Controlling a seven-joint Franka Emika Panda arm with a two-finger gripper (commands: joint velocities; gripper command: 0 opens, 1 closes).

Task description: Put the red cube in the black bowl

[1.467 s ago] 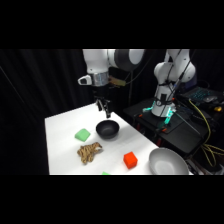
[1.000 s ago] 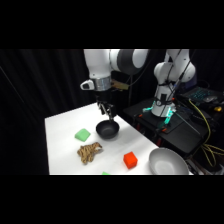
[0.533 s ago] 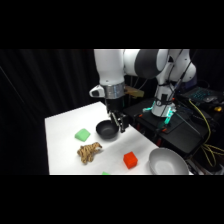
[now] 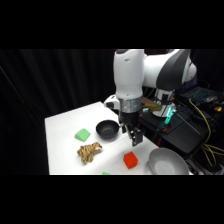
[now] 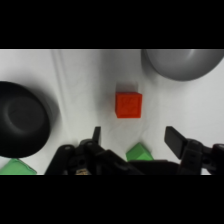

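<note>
The red cube (image 4: pixel 130 160) rests on the white table (image 4: pixel 65 125) near its front edge, to the right of the black bowl (image 4: pixel 107 130). My gripper (image 4: pixel 134 140) hangs above the table between bowl and cube, just right of the bowl's rim. In the wrist view the red cube (image 5: pixel 129 105) lies a little beyond my gripper (image 5: pixel 135 139), whose fingers (image 5: pixel 175 140) stand wide apart with nothing between them. The black bowl (image 5: pixel 20 119) sits at the left and holds nothing.
A light grey bowl (image 4: pixel 167 162) stands at the front right, close to the cube; it shows as grey bowl (image 5: pixel 182 62) in the wrist view. A flat green block (image 4: pixel 82 134) and a striped toy (image 4: pixel 89 151) lie left of the black bowl. A small green piece (image 5: pixel 136 152) lies under the gripper.
The arm has swung from over the black bowl's left side to its right, toward the table's front, and the gripper now hangs nearer the red cube.
</note>
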